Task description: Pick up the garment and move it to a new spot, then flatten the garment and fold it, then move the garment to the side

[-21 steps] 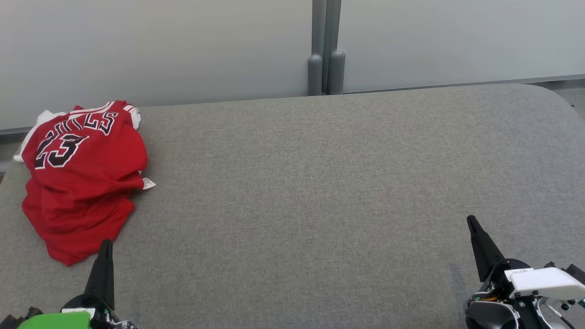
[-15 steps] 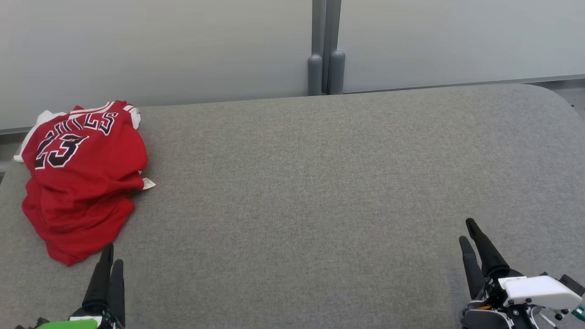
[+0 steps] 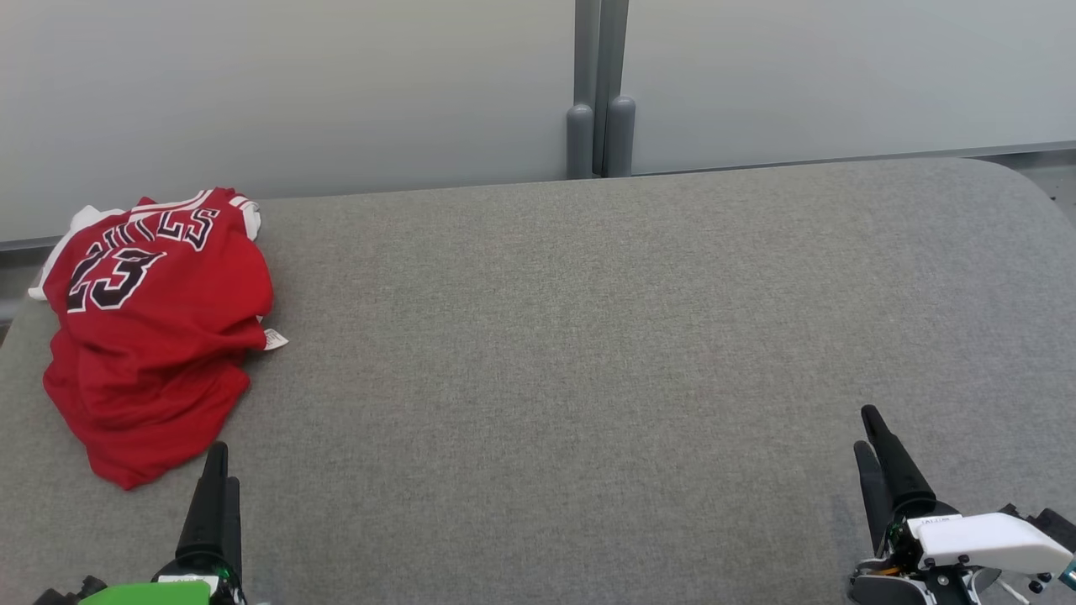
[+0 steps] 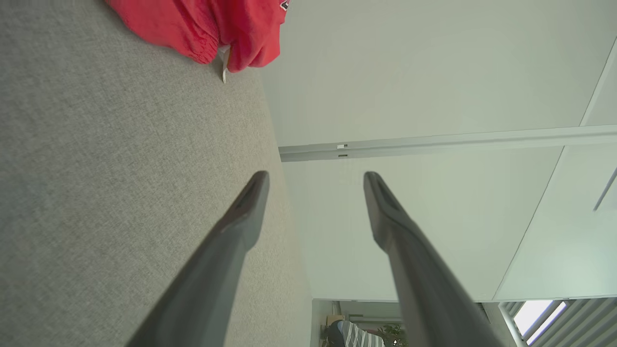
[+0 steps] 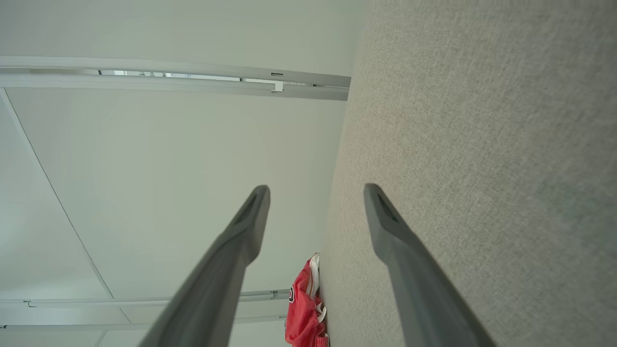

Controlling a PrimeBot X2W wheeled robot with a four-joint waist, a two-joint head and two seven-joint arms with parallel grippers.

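Observation:
The garment is a red jersey with black lettering and white trim, lying crumpled at the far left of the grey fabric table. Its hem shows at the top of the left wrist view, and the right wrist view catches it far off. My left gripper stands open at the lower left, just below and right of the jersey's near edge, touching nothing. At the lower right my right gripper is open too, far from the garment, with nothing between its fingers.
A pale partition wall with a grey post runs along the table's far edge. The table's right far corner is rounded. A person in a striped top shows beyond the table in the left wrist view.
Both grippers have opened so that two fingers show instead of one. The left gripper shifted slightly right and the right one drew back a little. The garment lies as before.

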